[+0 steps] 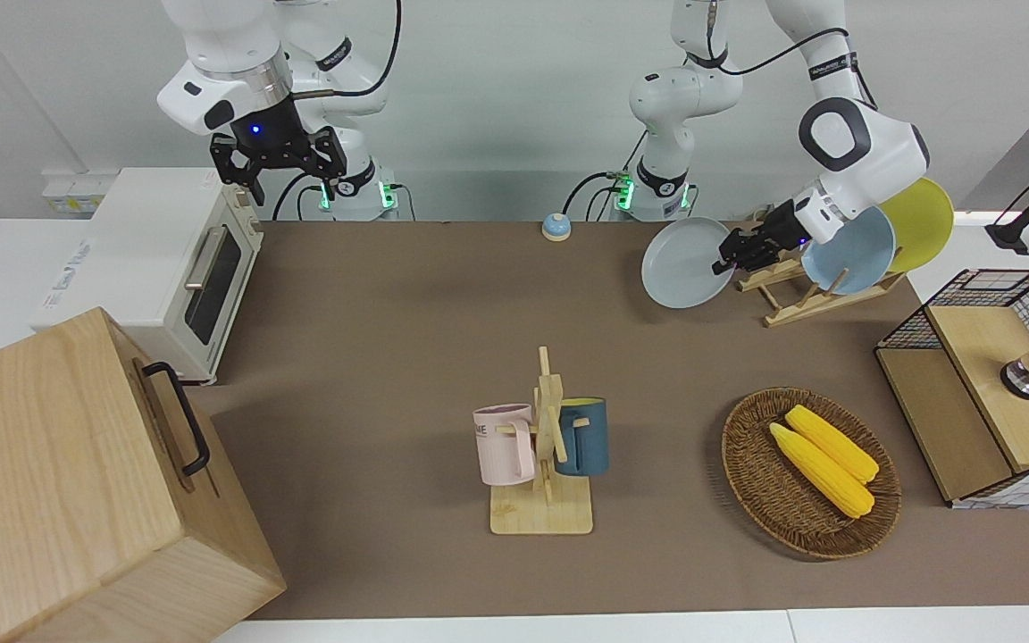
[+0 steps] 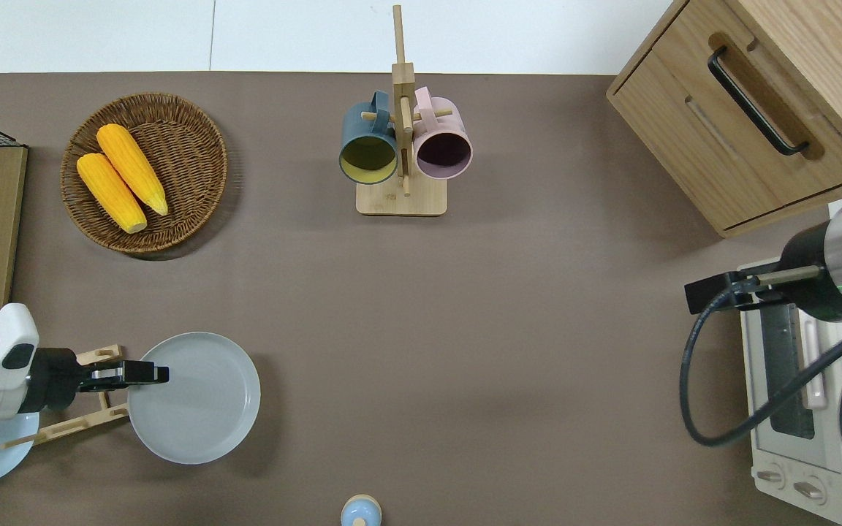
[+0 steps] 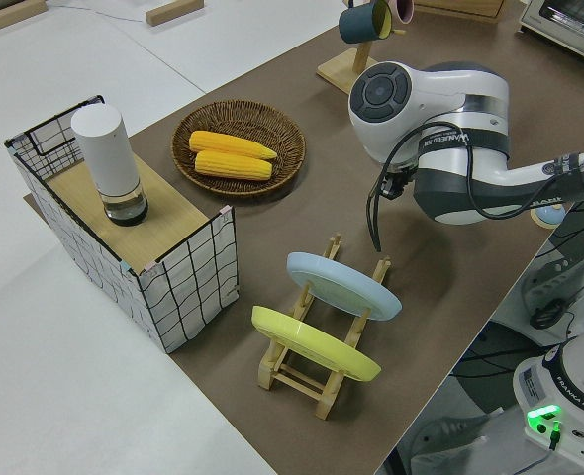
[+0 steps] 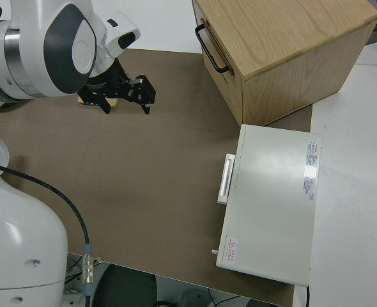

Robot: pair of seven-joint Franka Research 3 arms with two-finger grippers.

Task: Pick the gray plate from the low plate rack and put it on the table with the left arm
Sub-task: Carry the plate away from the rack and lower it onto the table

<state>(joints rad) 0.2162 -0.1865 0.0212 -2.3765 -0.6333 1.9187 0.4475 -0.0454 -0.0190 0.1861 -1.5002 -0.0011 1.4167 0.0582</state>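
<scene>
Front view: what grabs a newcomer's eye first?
The left end effector gripping the gray plate by its rim, held tilted in the air just off the low plate rack, which still carries a sky-blue plate and a yellow plate. Next, two ears of corn in a wicker basket. The right arm is parked.

Gray plate (image 2: 194,398) is held by its rim in the left gripper (image 2: 145,375), tilted in the air just beside the low plate rack (image 1: 814,295), toward the table's middle. A broad bare stretch of table (image 2: 465,329) is seen from there toward the right arm's end. Obstacles: sky-blue plate (image 1: 849,252) and yellow plate (image 1: 918,223) in the rack, small bell (image 2: 360,511) at the robots' edge, wicker basket (image 2: 145,172) and mug stand (image 2: 401,146) farther out. Right arm is parked.
</scene>
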